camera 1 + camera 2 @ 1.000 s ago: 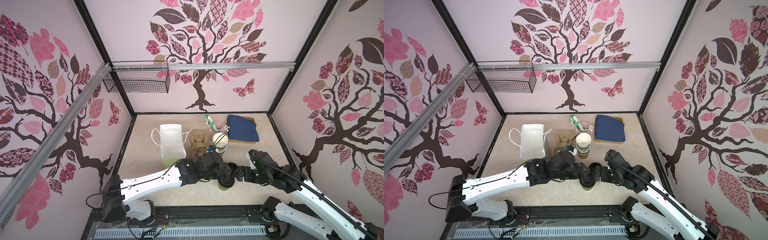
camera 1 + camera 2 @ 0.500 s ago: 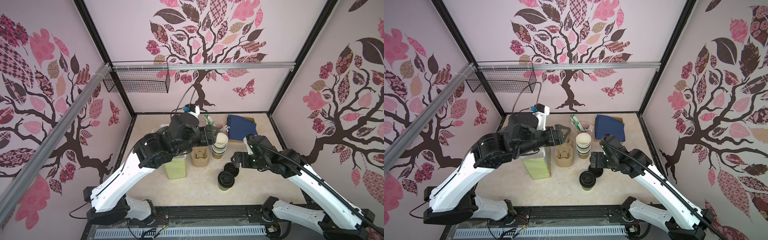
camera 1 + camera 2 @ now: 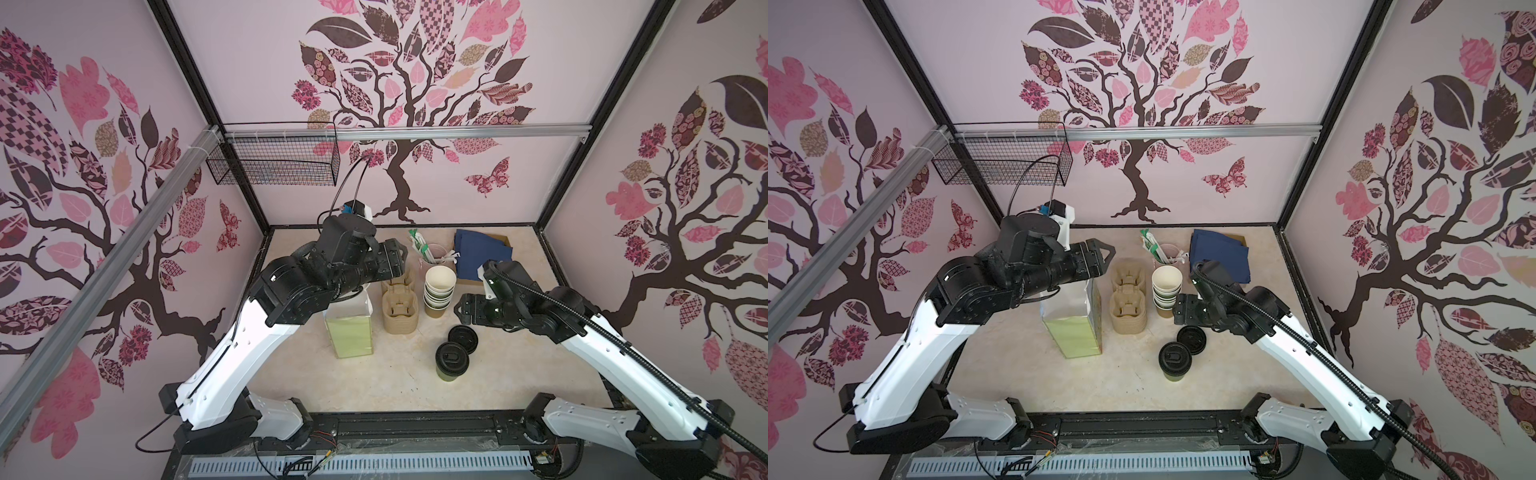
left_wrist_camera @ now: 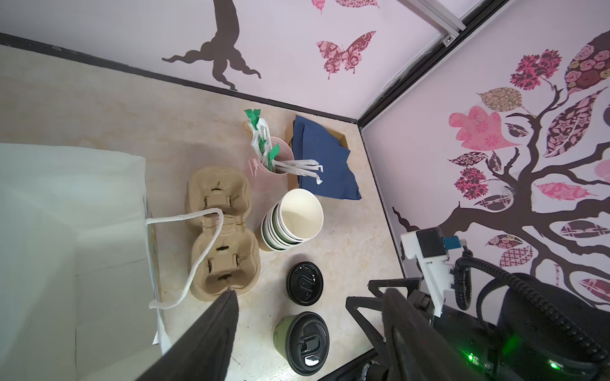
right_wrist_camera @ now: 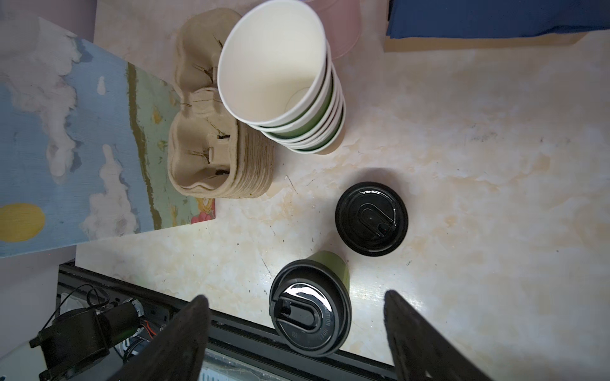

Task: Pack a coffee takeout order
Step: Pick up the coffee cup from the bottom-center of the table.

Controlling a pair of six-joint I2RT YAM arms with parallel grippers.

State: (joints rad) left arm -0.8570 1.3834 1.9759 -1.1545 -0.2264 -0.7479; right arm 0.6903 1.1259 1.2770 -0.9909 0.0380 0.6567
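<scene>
The olive-green paper cup with its black lid (image 3: 451,361) (image 3: 1175,360) (image 4: 303,339) (image 5: 310,313) stands alone near the table's front, touched by nothing. The stacked tan carrier (image 3: 400,309) (image 3: 1127,299) sits mid-table, with the pale green bag (image 3: 349,332) (image 3: 1073,328) upright to its left. Navy napkins (image 3: 482,257) (image 3: 1219,255) lie at the back right. My left gripper (image 3: 395,259) (image 3: 1104,257) (image 4: 312,293) hangs open and empty above the bag's top and the carrier. My right gripper (image 3: 461,309) (image 3: 1177,309) (image 5: 296,298) is open and empty, raised right of the cup stack.
A loose black lid (image 3: 462,338) (image 3: 1191,339) lies just behind the lidded cup. The stack of lidless cups (image 3: 439,291) (image 3: 1166,291) stands right of the carrier. A pink cup of wrapped straws (image 3: 432,253) is behind it. A wire basket (image 3: 274,162) hangs on the back wall.
Both grippers were low at the lidded cup a second ago. The left arm has risen and swung back over the bag; the right has pulled back and up, leaving the cup standing.
</scene>
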